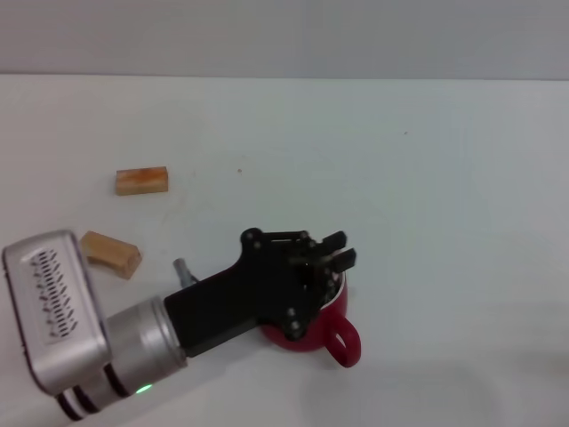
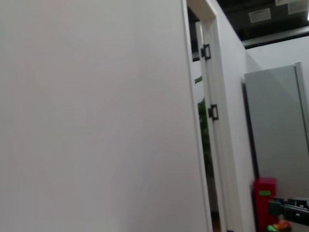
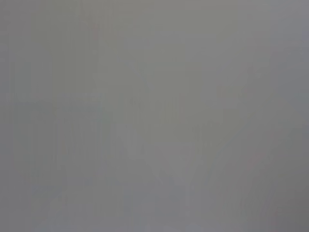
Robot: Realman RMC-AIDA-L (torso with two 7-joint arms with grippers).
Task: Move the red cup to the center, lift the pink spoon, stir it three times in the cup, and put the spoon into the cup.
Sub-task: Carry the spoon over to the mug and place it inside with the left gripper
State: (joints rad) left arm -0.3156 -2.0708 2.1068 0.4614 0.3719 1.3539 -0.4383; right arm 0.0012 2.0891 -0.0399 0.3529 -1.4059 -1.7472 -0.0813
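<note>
The red cup (image 1: 313, 334) stands on the white table (image 1: 427, 196) at the front centre, its loop handle (image 1: 345, 343) pointing to the front right. My left gripper (image 1: 339, 250) hangs right over the cup's mouth and covers most of the rim and the inside. The pink spoon does not show in any view; the black gripper body hides whatever lies under it. The left wrist view shows only a wall and a doorway, not the cup. My right gripper is out of view, and the right wrist view is plain grey.
Two tan wooden blocks lie to the left: one (image 1: 141, 181) farther back, one (image 1: 111, 253) beside my left arm. A small grey stub (image 1: 184, 269) shows at the arm's far side.
</note>
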